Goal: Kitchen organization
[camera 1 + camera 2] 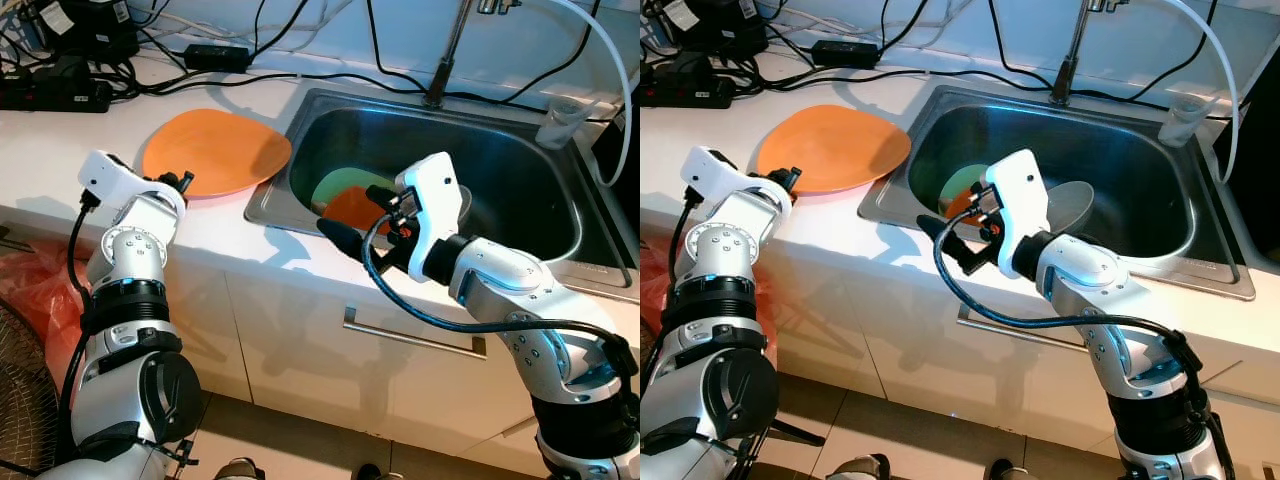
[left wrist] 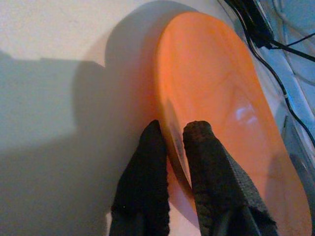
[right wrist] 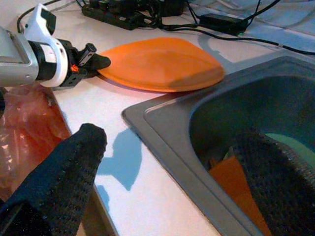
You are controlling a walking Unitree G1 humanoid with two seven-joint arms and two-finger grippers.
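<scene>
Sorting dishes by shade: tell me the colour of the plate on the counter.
Orange plate, clearest in left eye view.

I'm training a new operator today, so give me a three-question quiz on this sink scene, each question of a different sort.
1. True or false: the left gripper is shut on the rim of the orange plate.
2. Where does that plate lie? A) in the sink B) on the counter beside the sink C) on the floor
3. Fill in: the right gripper is open over the front-left corner of the ____.

Key: 1 true; 2 B; 3 sink.
</scene>
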